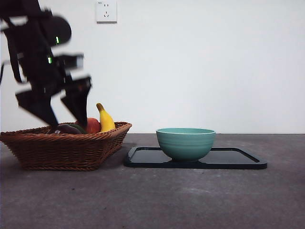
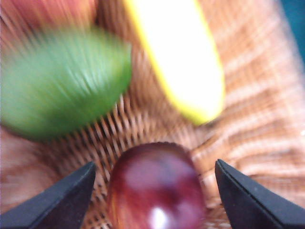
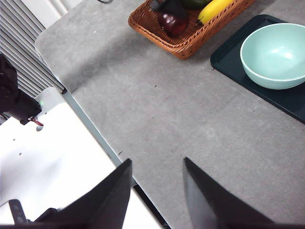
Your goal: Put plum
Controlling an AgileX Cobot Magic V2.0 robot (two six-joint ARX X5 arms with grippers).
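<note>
Over at the left of the front view we find the wicker basket, and the plum lies inside it, just showing above the rim beside the red apple and the banana. So the plum is already put down and let go; by our reckoning only moving the hand away is left to do. We judge the wicker basket to be the place for it, though the task does not say.

Now the pose. We see the left gripper drawing away toward the upper left of the front view, a big dark shape pointing down with its jaws spread wide just above the fruit. From its own wrist camera the plum sits low in the middle of the frame between the two jaws, not touched by either, with the green fruit at the upper left. That picture is blurred.

We spot the right gripper hanging apart over bare table, jaws parted and holding nothing.
</note>
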